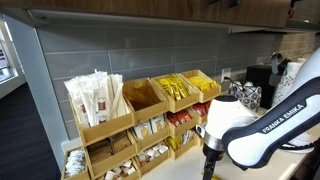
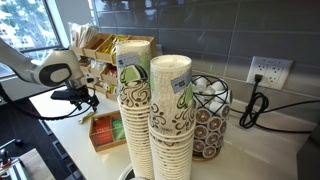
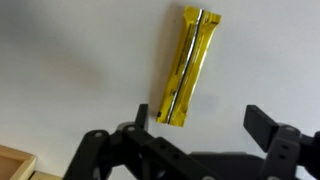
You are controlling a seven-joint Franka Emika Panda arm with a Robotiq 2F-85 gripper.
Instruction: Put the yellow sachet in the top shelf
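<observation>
- Currently the yellow sachet point(image 3: 188, 65) is lying flat on the white tabletop point(image 3: 70, 60) in the wrist view. Its long side is running nearly straight up the picture with a slight lean.
- The hand point(image 3: 200, 122) is hovering above the tabletop with its dark fingers point(image 3: 266, 128) spread wide. The sachet's lower end is sitting between them, and neither finger is touching the sachet.
- The sachet's lower end is showing just beside one finger, while the other finger is standing well apart from it.
- A corner of a wooden tray point(image 3: 14, 160) is peeking in at the lower edge of the wrist view.
- In an exterior view the top shelf point(image 1: 146, 98) is sitting as the highest row of the wooden rack, against a grey tiled wall.
- One of its bins is holding white-and-brown paper sticks point(image 1: 95, 98), and another is holding yellow packets point(image 1: 177, 90).
- The white arm point(image 1: 255, 120) is reaching down in front of the rack, well below that top row.
- In an exterior view, stacks of paper cups point(image 2: 150, 110) are filling the foreground, with a wire basket point(image 2: 210, 115) just beside them and red sachets point(image 2: 103, 126) lying in the tray near the arm.
</observation>
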